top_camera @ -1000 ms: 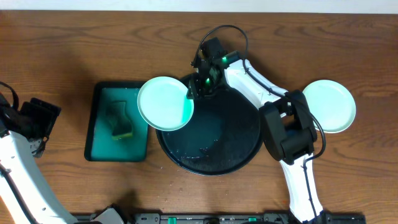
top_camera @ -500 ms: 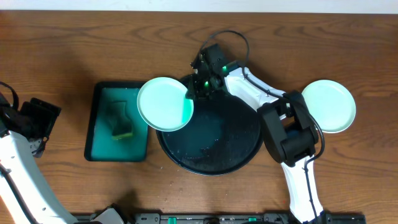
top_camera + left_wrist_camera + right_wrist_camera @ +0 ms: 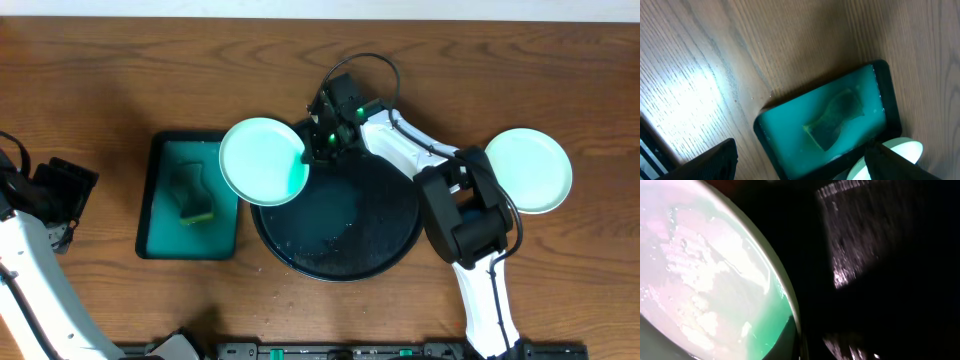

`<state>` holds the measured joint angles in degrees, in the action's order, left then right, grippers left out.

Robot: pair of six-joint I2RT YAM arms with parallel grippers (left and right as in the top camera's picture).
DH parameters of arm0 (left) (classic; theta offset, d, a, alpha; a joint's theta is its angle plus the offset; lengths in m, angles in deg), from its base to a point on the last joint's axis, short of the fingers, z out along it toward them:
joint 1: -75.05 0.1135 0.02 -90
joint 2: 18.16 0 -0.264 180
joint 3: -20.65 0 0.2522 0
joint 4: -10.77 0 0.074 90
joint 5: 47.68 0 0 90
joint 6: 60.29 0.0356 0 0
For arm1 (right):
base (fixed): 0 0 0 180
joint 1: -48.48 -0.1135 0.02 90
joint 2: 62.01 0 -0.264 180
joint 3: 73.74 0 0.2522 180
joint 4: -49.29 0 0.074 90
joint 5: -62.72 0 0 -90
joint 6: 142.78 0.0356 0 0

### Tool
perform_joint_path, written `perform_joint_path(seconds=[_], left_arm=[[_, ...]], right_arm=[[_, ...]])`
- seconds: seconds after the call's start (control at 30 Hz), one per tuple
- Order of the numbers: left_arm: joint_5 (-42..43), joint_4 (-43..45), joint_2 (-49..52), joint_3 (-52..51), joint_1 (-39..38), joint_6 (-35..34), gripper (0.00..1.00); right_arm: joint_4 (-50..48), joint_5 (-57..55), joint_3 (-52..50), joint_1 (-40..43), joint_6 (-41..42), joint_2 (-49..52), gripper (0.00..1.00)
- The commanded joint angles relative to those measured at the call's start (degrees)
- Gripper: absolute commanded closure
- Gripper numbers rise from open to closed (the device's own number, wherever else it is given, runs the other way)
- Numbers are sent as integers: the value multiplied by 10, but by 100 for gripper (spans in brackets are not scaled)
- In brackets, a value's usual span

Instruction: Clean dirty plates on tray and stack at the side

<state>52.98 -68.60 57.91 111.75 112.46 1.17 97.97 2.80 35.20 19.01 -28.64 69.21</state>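
One plate (image 3: 262, 163) tight in right gripper (image 3: 310, 152)

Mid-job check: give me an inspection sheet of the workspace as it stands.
Surface: brown wooden table, no spills seen on the wood.
Job's things: large round black tray, wet sheen; pale mint round plate, green pool at its right edge, overhanging the tray's left rim; second mint green plate on the table at right, looks clean.
Clutter: small rectangular teal tray holding a sponge.
Grippers: right gripper shut on the smeared plate's right rim; left gripper open, holding nothing.
Cables: black cable looping above the right wrist.
Surroundings: black rail along the bottom edge.
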Motion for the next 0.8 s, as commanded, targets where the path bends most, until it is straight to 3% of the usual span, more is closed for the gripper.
perform_joint_path(seconds=[0.0, 0.37, 0.77], left_arm=[[5, -2, -1, 5, 1, -5, 18], [8, -3, 0, -4, -4, -5, 18], [7, 1, 36, -4, -77, -5, 18]], right_arm=[[47, -72, -11, -5, -38, -63, 99], [227, -288, -11, 22, -134, -214, 99], [242, -498, -11, 1, -276, -317, 99]])
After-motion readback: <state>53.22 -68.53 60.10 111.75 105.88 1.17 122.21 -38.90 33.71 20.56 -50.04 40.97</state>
